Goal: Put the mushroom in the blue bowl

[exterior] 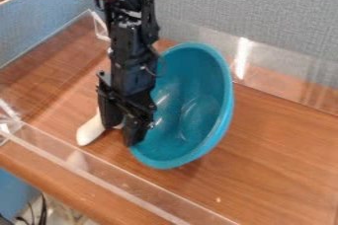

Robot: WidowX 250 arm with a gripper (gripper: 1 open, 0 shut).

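Mushroom (95, 128) lies on the worktop (264, 170), just left of the tipped-up bowl (192, 106). The gripper (128, 120) points straight down between them; I can't tell its jaw state.

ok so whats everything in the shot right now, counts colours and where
mushroom: one, cream-white stem showing, cap hidden behind the arm; lying on the table at lower left, beside the bowl
blue bowl: one, glossy teal-blue; centre of the table, tipped up on its side with the opening facing the camera
table: one, brown wood; under everything
clear barrier: transparent plastic walls; around the table edges
cardboard box: one, tan and blue; upper left, behind the barrier
gripper: one, black, pointing down with its fingers at the bowl's left rim, next to the mushroom; whether it grips anything is not clear
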